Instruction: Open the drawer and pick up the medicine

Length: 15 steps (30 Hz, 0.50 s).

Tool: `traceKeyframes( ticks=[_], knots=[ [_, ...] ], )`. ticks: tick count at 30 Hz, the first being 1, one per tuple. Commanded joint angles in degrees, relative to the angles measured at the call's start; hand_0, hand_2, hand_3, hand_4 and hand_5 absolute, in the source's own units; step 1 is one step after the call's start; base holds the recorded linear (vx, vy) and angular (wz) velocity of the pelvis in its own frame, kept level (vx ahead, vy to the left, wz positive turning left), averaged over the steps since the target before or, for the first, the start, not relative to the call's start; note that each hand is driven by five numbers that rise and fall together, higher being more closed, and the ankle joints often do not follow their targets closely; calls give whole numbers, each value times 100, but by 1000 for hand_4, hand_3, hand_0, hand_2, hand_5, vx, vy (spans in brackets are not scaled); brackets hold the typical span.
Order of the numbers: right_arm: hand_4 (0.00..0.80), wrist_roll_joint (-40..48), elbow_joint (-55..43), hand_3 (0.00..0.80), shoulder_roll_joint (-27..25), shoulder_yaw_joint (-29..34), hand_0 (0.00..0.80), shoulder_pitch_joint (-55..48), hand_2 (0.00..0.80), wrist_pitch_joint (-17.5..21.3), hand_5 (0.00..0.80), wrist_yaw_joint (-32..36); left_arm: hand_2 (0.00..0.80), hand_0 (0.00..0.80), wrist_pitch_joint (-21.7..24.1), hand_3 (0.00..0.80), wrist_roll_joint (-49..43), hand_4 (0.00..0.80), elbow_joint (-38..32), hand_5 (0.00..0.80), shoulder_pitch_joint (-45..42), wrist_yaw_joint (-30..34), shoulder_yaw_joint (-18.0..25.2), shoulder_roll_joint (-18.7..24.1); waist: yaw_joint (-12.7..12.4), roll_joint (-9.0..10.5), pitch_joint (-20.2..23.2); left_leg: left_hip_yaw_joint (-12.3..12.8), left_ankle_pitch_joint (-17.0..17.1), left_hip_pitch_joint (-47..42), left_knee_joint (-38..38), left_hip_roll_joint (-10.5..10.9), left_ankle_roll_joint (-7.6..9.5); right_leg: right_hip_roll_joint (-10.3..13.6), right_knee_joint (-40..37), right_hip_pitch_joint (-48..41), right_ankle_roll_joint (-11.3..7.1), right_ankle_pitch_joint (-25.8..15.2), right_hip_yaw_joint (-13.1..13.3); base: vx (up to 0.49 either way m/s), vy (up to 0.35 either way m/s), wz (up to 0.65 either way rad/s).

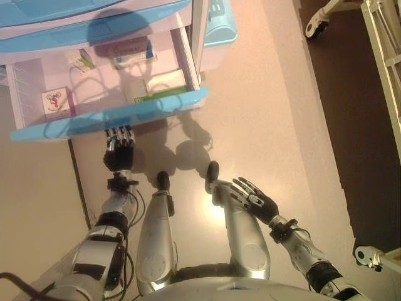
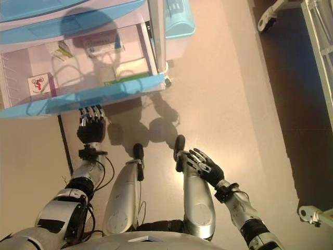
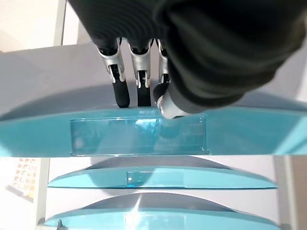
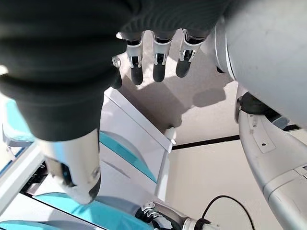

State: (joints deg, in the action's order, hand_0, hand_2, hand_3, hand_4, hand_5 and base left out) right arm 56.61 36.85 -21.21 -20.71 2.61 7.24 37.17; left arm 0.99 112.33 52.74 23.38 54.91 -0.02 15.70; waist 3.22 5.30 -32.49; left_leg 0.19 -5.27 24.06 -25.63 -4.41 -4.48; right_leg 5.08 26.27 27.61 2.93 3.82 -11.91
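Note:
The white drawer (image 1: 106, 119) with a light blue front is pulled out of the cabinet. Several medicine boxes lie in it: a white and green box (image 1: 161, 84), a box with a red picture (image 1: 55, 100), and a white box (image 1: 131, 53) further back. My left hand (image 1: 119, 149) is just under the blue front, its fingers (image 3: 121, 91) straight with dark tips against the front's edge. It holds nothing. My right hand (image 1: 254, 199) hangs low at the right, away from the drawer, fingers spread and empty.
Two more blue-fronted drawers (image 3: 158, 178) are shut above the open one. A light blue bin (image 1: 219, 25) stands to the right of the cabinet. A white wheeled frame (image 1: 316, 25) and dark flooring (image 1: 369, 157) lie at the right. A black line (image 1: 78, 182) crosses the floor.

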Motion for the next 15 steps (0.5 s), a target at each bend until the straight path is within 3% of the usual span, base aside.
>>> traceKeyframes(
  ticks=[1,10,15],
  knots=[
    [0,-181,-557,0,171,41,0,-528,0,-13,0,-20,800,800,-15,800,67,800,-659,800,-411,781,440,223,-283,184,270,247,151,-27,474,235,330,-195,829,-313,-225,995,-229,2,-70,8],
    [0,-184,-642,0,226,170,0,-612,0,-8,0,-55,800,800,-87,800,14,800,-638,800,-986,671,505,-22,-436,299,270,115,169,-53,417,127,279,-253,840,-493,-207,1044,-368,1,-70,6],
    [0,-101,-685,0,234,298,0,-680,0,-19,0,-40,800,800,-341,800,-31,800,-512,800,-1370,545,643,-22,-564,358,270,29,171,-39,346,60,240,-271,858,-614,-179,1081,-491,11,-80,15]
  ],
)
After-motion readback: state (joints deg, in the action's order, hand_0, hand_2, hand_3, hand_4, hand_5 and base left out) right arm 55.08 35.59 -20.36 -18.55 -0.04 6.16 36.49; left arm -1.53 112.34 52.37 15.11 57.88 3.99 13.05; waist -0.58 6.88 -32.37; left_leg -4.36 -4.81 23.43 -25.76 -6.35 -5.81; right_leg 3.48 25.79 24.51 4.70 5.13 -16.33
